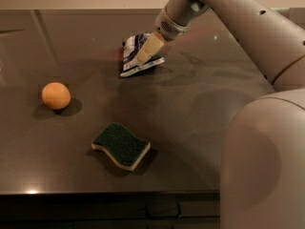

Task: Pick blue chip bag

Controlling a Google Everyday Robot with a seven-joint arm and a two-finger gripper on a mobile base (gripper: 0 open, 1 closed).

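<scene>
Gripper [143, 58] at bag [129, 55]; sponge [121, 146], ball [55, 95] apart

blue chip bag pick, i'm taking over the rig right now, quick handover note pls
Gripper: reaching for the blue chip bag at the far side of the table; open, not gripping it yet.
Bag: appears to lie on the table, not lifted.
Other things: orange ball at left, green-topped sponge near the front edge, both apart from the bag.
Under way: reach to the bag.
Left: secure the grasp, lift the bag.
</scene>
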